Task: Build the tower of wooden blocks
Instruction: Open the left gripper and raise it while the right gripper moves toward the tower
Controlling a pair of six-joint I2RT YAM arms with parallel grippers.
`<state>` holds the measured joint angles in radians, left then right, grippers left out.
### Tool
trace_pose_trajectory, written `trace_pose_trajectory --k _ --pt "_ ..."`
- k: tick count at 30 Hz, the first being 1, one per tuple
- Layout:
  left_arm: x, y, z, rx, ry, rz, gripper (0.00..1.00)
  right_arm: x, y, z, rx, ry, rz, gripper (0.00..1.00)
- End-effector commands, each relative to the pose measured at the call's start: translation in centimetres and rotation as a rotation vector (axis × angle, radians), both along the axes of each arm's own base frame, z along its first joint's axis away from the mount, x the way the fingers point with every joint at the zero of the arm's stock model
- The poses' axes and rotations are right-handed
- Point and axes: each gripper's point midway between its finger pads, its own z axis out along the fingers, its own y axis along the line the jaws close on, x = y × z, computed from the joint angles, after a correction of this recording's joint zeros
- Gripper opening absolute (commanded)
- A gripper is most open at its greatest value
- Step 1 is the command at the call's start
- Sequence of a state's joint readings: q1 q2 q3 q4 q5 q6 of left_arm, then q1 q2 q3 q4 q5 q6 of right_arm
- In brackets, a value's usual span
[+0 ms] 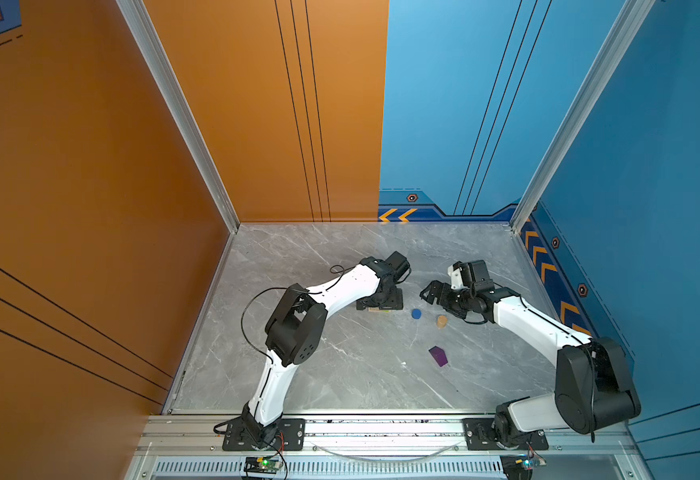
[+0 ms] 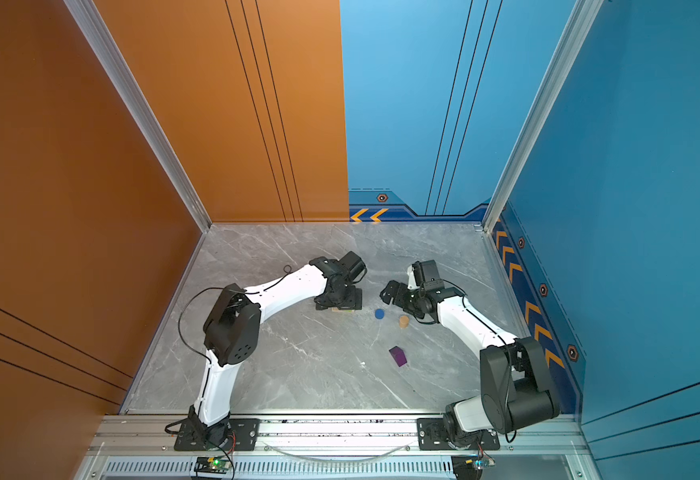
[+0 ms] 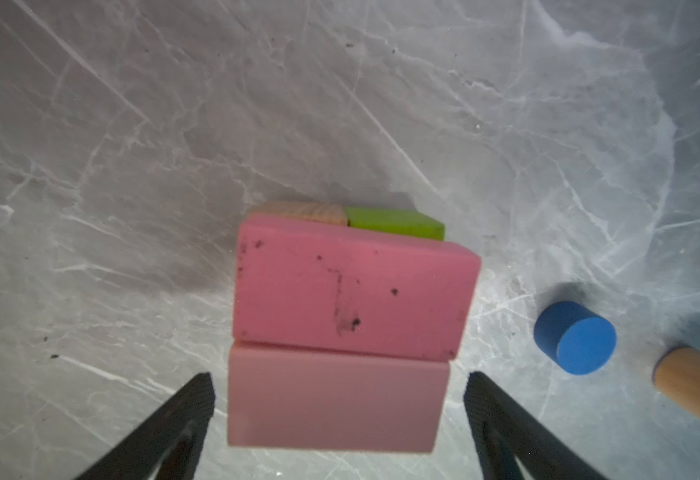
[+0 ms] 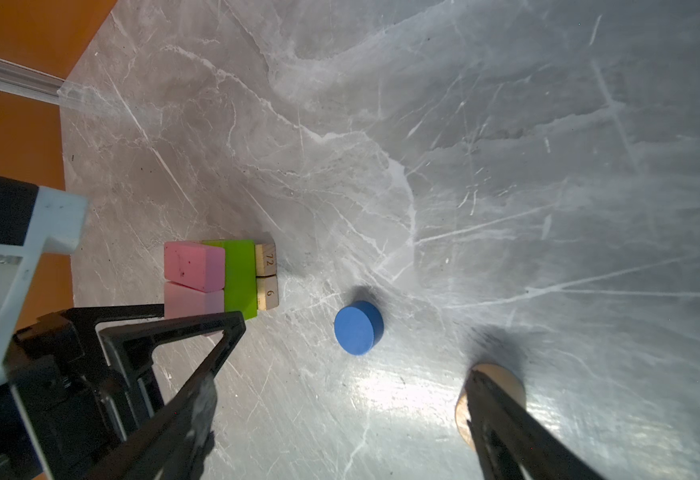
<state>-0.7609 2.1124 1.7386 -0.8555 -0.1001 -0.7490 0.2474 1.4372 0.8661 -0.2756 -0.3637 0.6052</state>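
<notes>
The pink layer of the wood block tower (image 4: pixel 215 278) was judged to be the step in hand. In the left wrist view, two pink slabs lay side by side, touching, on top of a lime-green bar (image 3: pixel 394 224) and a tan bar (image 3: pixel 302 212). The tower stood on the bench (image 3: pixel 132 166) directly under the left gripper (image 3: pixel 338 382). Its fingers (image 3: pixel 198 399) were spread wide on either side of the paler pink slab (image 3: pixel 336 403), with a clear gap at each side, so the slab was taken as released and nothing was grasped.

The right gripper (image 1: pixel 428 293) was also held open and empty above the bench, near the blue cylinder (image 4: pixel 358 328) and the tan cylinder (image 3: pixel 697 390). Both cylinders stood apart from the tower. The purple peaked block (image 1: pixel 438 356) lay well apart, nearer the arm bases.

A straight lift of the left arm was called for next, so that neither slab was nudged off the bars. A cylinder would then have to be gripped across its round side and set flat on the pink layer. The blue one seemed the likelier pick, being nearer the tower.
</notes>
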Motion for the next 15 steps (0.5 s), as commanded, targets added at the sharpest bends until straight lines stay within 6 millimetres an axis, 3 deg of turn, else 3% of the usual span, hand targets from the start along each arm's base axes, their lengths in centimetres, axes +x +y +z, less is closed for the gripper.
trace_pose_trajectory --k 1,7,10,12,15 --pt "-0.5 -0.7 4.2 -0.058 -0.053 -0.032 0.96 -0.3 -0.4 0.0 -0.004 -0.001 -0.004 0.95" --pt "-1.7 0.0 9.0 -0.122 -0.126 -0.062 0.96 -0.3 -0.3 1.2 -0.012 -0.004 -0.011 0.94" --pt "-1.9 1.0 11.8 -0.162 -0.173 -0.064 0.93 -0.4 0.2 1.9 -0.005 0.005 -0.003 0.87" --pt "-1.8 1.9 13.3 -0.184 -0.200 -0.058 0.83 -0.3 0.7 2.3 0.009 0.015 0.000 0.79" --pt "-0.8 4.4 14.1 -0.197 -0.209 -0.024 0.52 0.1 1.8 3.3 0.040 0.018 0.000 0.61"
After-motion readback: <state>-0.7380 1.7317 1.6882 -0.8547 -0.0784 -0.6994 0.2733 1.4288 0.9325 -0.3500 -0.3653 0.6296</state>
